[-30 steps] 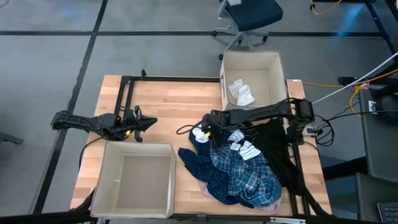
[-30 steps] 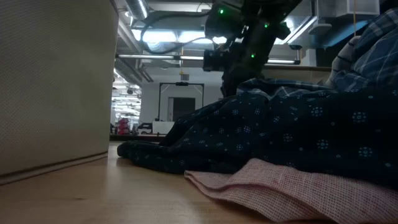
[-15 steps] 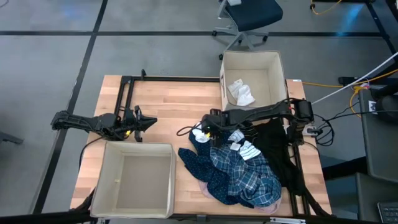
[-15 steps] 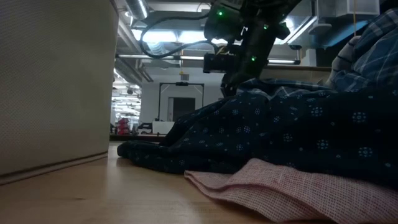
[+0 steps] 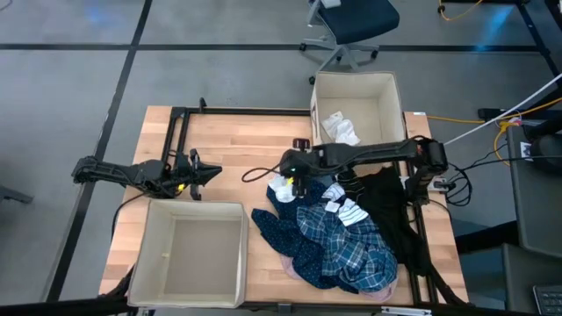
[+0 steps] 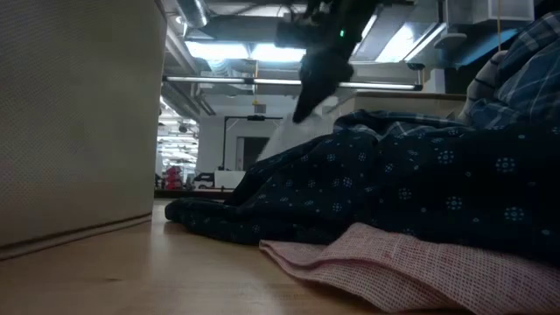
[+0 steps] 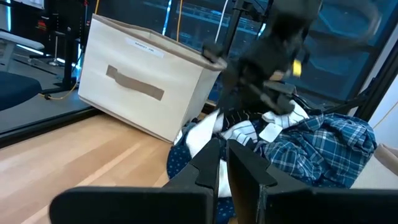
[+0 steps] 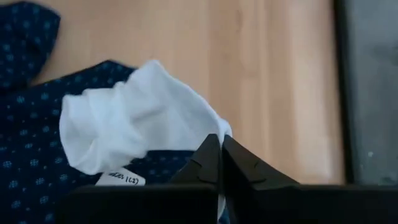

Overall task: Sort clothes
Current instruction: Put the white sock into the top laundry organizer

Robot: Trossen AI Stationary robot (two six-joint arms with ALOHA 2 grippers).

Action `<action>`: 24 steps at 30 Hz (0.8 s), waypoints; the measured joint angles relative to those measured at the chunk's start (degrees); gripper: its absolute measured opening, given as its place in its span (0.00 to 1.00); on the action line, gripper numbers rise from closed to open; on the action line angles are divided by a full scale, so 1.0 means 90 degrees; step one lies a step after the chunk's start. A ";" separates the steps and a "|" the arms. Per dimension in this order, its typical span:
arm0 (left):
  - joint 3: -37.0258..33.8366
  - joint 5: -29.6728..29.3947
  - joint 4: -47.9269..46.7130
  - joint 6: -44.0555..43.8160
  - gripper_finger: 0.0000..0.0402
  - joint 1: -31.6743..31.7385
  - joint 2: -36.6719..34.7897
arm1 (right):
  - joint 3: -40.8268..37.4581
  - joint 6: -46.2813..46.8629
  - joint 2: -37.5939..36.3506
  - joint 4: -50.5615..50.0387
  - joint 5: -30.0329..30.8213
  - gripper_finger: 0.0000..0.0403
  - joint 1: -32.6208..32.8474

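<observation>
On the worktop (image 5: 237, 167) we see the clothes pile (image 5: 338, 246) right of centre. Right hand (image 5: 290, 180), closed, grips a white garment (image 8: 134, 127), apparently lifted above the navy dotted cloth (image 6: 394, 188). Left hand (image 5: 211, 173) closed, empty.

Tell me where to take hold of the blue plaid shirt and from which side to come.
Grip the blue plaid shirt at a raised fold near its middle, coming straight down from above. It lies crumpled on top of the dotted navy garment, so its edges are tangled with other clothes while the top folds stand free.
</observation>
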 joint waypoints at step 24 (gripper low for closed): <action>0.0000 -0.0003 -0.0006 -0.0002 0.05 0.0000 0.0002 | 0.0000 -0.0636 -0.3733 0.0086 0.1942 0.02 -0.1797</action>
